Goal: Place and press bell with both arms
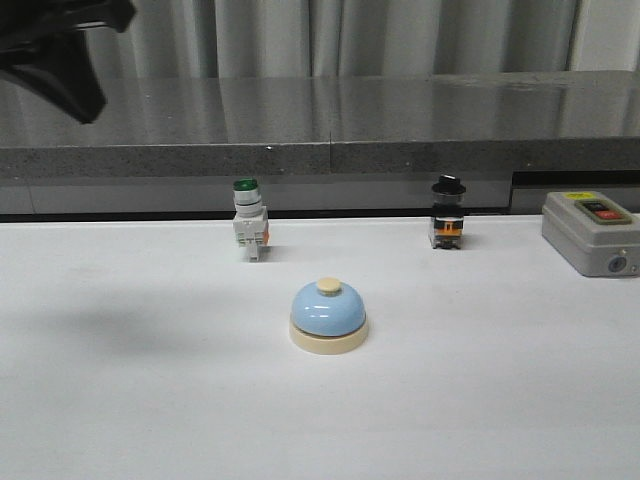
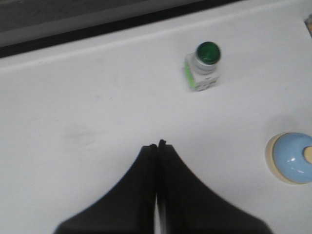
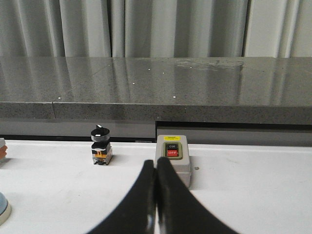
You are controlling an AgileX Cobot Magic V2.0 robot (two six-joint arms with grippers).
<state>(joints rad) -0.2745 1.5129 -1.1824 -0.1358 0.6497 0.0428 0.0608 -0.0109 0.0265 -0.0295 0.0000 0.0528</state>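
Observation:
The light-blue bell (image 1: 328,315) with cream base and cream button stands upright on the white table (image 1: 150,400), near the middle. It also shows at the edge of the left wrist view (image 2: 292,157) and as a sliver in the right wrist view (image 3: 3,208). My left arm (image 1: 60,50) is raised at the far left; its gripper (image 2: 158,144) is shut and empty, high above the table, well apart from the bell. My right gripper (image 3: 155,162) is shut and empty, high over the table's right side, out of the front view.
A green-capped white push-button switch (image 1: 249,218) stands behind the bell to the left. A black-knob switch (image 1: 447,213) stands behind to the right. A grey box with red button (image 1: 592,232) sits at the far right. A grey counter (image 1: 330,125) runs along the back.

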